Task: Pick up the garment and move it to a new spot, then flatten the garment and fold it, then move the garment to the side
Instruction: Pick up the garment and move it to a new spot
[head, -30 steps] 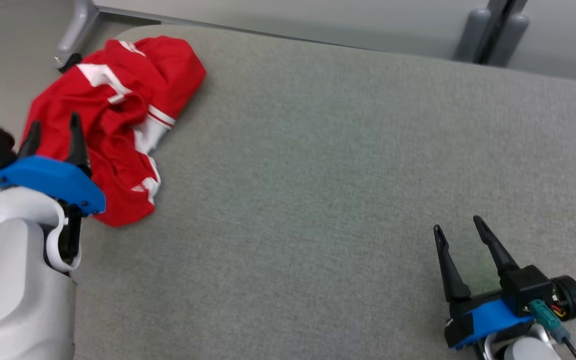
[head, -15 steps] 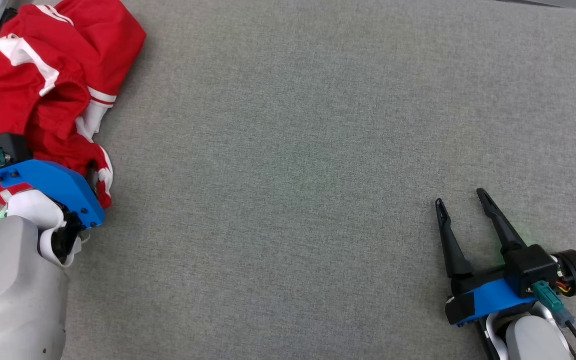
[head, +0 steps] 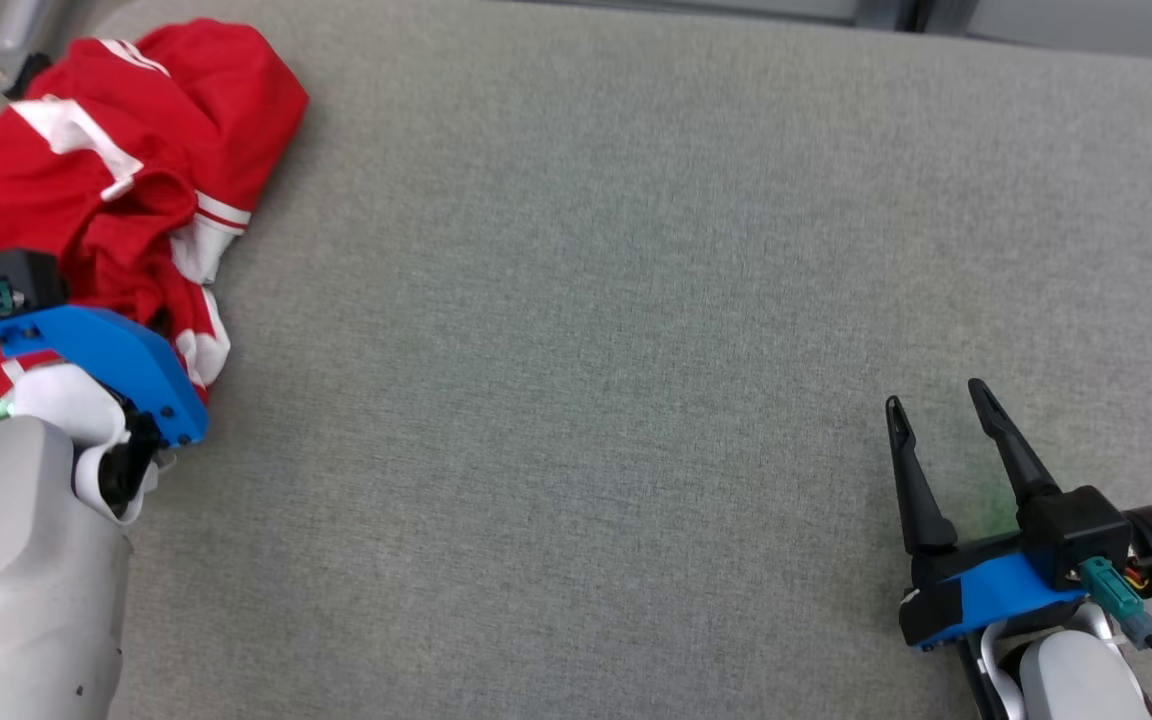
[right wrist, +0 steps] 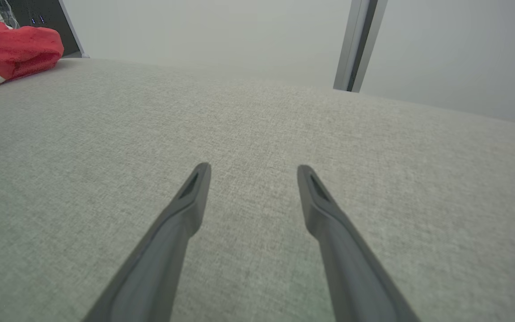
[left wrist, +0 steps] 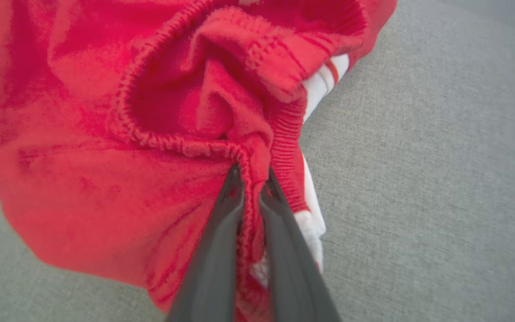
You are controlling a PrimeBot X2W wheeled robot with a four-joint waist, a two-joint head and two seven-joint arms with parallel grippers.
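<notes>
The garment (head: 116, 150) is a crumpled red piece with white stripes at the far left of the grey cloth-covered table (head: 586, 350), close to its left edge. In the left wrist view my left gripper (left wrist: 251, 172) is shut on a ribbed red hem fold of the garment (left wrist: 105, 134). In the head view the left gripper's blue mount (head: 106, 355) covers its fingers where they enter the cloth. My right gripper (head: 936, 395) rests open low at the right, nothing between its fingers (right wrist: 195, 197). The right wrist view has the garment (right wrist: 16, 47) far off at upper left.
The table's left edge and rounded far-left corner run just past the garment, with a grey metal leg (head: 16, 25) on the floor beyond. A grey upright post (right wrist: 358, 44) stands behind the far edge. Bare grey table spans between the two grippers.
My left gripper went down into the garment and closed on a fold of it. The head camera shifted, so the whole scene moved in view. The right gripper stayed open.
</notes>
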